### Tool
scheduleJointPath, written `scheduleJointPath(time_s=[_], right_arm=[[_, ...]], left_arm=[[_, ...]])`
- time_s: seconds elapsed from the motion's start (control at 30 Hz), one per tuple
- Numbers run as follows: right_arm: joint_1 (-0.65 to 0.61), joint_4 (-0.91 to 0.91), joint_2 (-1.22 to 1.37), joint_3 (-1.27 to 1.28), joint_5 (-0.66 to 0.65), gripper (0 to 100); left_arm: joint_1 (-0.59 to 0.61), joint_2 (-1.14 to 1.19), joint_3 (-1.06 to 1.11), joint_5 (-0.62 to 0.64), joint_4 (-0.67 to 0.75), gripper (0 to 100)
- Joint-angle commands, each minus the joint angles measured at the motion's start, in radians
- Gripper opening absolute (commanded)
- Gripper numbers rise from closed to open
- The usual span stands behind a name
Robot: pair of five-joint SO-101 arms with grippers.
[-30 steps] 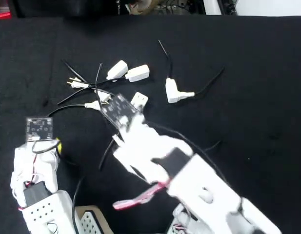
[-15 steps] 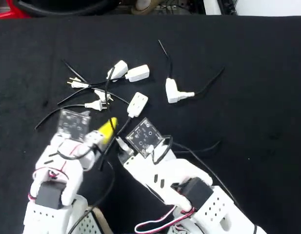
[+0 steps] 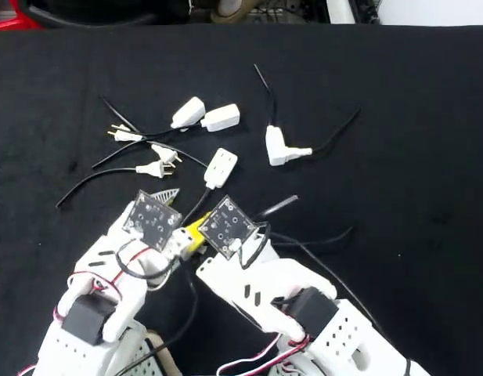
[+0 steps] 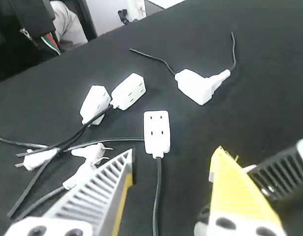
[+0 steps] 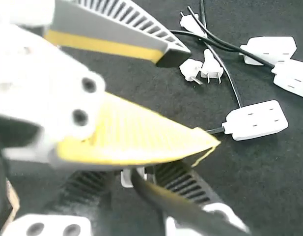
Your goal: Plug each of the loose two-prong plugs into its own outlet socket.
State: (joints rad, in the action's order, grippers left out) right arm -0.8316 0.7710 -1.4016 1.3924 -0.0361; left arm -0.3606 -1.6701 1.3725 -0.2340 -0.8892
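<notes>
Three white outlet sockets (image 3: pixel 221 167) (image 3: pixel 188 112) (image 3: pixel 221 117) and an angled one (image 3: pixel 282 146) lie mid-table. Three loose two-prong plugs (image 3: pixel 124 135) (image 3: pixel 164 153) (image 3: pixel 151 168) lie left of them. My left gripper (image 4: pixel 173 155) is open, its grey and yellow fingers on either side of the nearest socket (image 4: pixel 156 132), short of it. In the high view the left gripper (image 3: pixel 190 207) crosses in front of the right arm (image 3: pixel 257 282). My right gripper (image 5: pixel 131 179) sits under that yellow finger (image 5: pixel 141 142), shut on a white plug (image 5: pixel 127 176) whose black cord (image 5: pixel 180 209) runs back over it.
Short black cords trail from the sockets and plugs across the black cloth (image 3: pixel 413 117). A free cord end (image 3: pixel 279 205) sticks up beside the right arm. The two arms stand close together near the front edge. The cloth's far right is bare.
The right arm turned its gripper almost in place. The left arm rose from the near left and swung right, its open fingers now crossing the right gripper.
</notes>
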Motion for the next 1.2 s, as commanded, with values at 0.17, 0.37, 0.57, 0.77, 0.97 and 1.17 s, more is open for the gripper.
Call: scheduleJointPath(time_s=[0.17, 0.37, 0.57, 0.77, 0.97, 1.17], right_arm=[[0.216, 0.183, -0.015, -0.070, 0.006, 1.1], [0.387, 0.336, -0.024, -0.105, 0.114, 1.1], [0.740, 0.419, -0.013, -0.232, 0.060, 1.1], [0.959, 0.496, -0.013, -0.349, 0.021, 1.1], [1.092, 0.557, -0.007, -0.441, 0.032, 1.1], [1.172, 0.555, 0.183, -0.483, 0.031, 1.1]], left_arm=[[0.177, -0.094, -0.137, -0.195, -0.210, 25], [0.162, -0.138, 0.107, -0.311, -0.117, 26], [0.028, -0.121, 0.143, -0.315, -0.011, 26], [-0.134, 0.074, -0.002, -0.351, -0.003, 26], [-0.229, 0.595, -0.203, -0.473, 0.112, 26], [-0.302, 1.048, -0.433, -0.591, 0.126, 26]])
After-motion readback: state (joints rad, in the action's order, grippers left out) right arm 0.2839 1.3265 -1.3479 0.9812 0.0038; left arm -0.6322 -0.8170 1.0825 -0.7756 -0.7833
